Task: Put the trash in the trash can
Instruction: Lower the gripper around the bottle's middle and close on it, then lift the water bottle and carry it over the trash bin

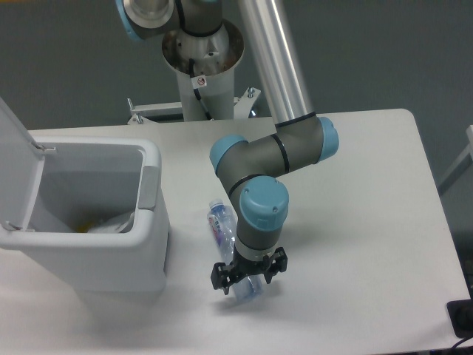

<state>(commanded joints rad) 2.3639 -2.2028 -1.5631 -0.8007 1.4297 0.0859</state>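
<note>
The crushed clear plastic bottle (222, 224) with a blue-and-red label lies on the white table, right of the trash can. Its near end sits under my gripper (248, 276). The gripper points down over that end with its black fingers (220, 278) spread wide on either side of the bottle, so it is open. The arm's wrist hides the middle of the bottle. The white trash can (151, 244) stands at the left with its flip lid (18, 166) up and a grey panel (149, 188) on its right side. The flat wrapper is not visible on the table.
Something pale and crumpled with a yellow bit (111, 222) lies at the bottom of the trash can. The arm's base post (203, 70) stands behind the table's far edge. A dark object (462, 318) sits at the table's right front corner.
</note>
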